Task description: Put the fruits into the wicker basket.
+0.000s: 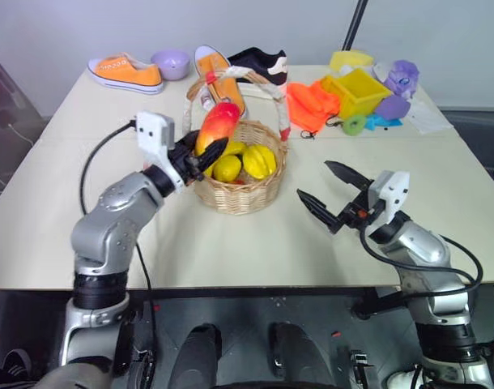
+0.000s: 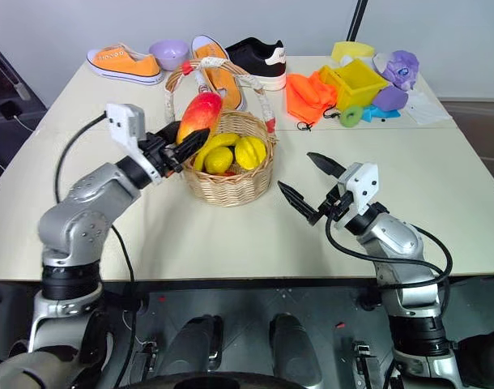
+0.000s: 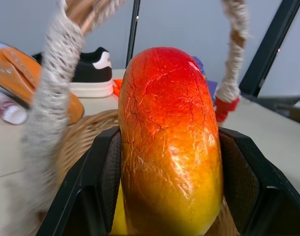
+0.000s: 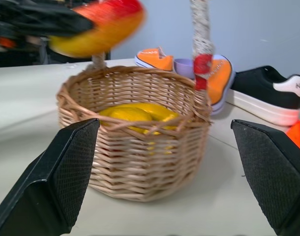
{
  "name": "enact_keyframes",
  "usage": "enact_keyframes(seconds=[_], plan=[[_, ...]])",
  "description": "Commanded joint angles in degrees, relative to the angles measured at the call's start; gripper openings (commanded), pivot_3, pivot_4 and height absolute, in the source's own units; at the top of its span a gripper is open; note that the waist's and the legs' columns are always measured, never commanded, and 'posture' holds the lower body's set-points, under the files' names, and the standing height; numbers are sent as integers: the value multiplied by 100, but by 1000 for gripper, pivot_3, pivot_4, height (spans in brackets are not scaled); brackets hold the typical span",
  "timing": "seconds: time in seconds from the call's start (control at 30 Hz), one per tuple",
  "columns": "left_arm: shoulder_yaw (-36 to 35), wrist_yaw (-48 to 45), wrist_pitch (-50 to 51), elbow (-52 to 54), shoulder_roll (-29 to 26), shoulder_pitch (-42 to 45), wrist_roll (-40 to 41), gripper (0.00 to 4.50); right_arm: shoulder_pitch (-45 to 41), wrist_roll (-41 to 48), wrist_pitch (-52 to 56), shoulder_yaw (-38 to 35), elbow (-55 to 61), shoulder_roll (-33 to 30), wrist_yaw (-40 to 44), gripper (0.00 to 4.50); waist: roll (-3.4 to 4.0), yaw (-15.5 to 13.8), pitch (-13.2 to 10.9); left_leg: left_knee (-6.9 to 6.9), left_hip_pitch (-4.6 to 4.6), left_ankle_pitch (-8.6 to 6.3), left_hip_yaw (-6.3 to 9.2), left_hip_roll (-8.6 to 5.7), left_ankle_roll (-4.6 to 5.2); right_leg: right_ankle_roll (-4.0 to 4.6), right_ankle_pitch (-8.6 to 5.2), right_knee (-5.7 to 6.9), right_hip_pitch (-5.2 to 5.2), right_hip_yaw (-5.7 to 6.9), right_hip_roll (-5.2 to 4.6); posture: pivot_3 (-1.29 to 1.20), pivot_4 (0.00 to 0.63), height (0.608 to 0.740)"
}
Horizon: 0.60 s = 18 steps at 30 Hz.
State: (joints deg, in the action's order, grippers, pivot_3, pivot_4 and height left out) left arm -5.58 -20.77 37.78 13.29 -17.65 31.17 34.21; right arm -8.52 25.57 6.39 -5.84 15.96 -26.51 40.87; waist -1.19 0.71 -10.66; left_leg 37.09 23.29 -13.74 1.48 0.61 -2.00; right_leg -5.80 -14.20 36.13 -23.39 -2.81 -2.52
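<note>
Red-orange mango [image 1: 218, 124] was clamped between the black fingers of the left hand [image 1: 200, 154], held above the near-left rim of the wicker basket [image 1: 239, 188], just beside the arched handle [image 1: 200, 85]. The basket held yellow fruits [image 1: 245, 160] and stood mid-worktop [image 1: 231, 243]. No peach could be identified. The right hand [image 1: 326, 194] was fully open and empty, near the basket's right.

Judgement: the mango should clear the handle and sit over the bowl before release. The left wrist view showed the finger pads gripping both flanks; the right wrist view showed the basket's interior from the side.
</note>
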Motion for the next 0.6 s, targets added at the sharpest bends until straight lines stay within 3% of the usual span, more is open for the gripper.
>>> enact_keyframes(seconds=[0.03, 0.13, 0.17, 0.43, 0.6], plan=[[147, 26, -192, -181, 285, 190, -90, 3077, 12, 32, 1, -18, 290, 19, -68, 4500, -1, -3, 0, 0, 1, 0, 1, -1, 0, 0, 0, -1, 0, 0, -1, 0, 150, 740], [266, 18, -190, -133, 335, 102, -196, 4264, 15, 14, 34, 1, 343, 20, -109, 4500, 0, 13, 0, 0, 1, 0, 1, -2, 0, -1, 0, 1, -1, 0, -2, 0, 150, 740], [307, 29, -208, -104, 300, 80, -279, 4453, 24, 19, 43, 3, 361, 18, -116, 4500, 0, 18, 0, -1, 0, 0, 1, -2, 0, -1, 0, 2, -2, 0, 0, 0, 150, 740], [-345, -182, -86, 813, -187, -615, 89, 4453, 87, 58, 90, -12, 388, -69, -40, 4500, 0, 18, 0, -3, -1, 0, 2, 2, 0, 0, 0, 3, -2, 0, -1, 0, 150, 740], [-1192, -308, -666, 1561, -569, -2148, 35, 4453, 174, 17, 10, 162, 323, -278, 423, 4500, 6, 38, 2, -10, -8, -1, -6, 11, 1, 20, -12, 2, -3, -4, -1, 0, 150, 740]])
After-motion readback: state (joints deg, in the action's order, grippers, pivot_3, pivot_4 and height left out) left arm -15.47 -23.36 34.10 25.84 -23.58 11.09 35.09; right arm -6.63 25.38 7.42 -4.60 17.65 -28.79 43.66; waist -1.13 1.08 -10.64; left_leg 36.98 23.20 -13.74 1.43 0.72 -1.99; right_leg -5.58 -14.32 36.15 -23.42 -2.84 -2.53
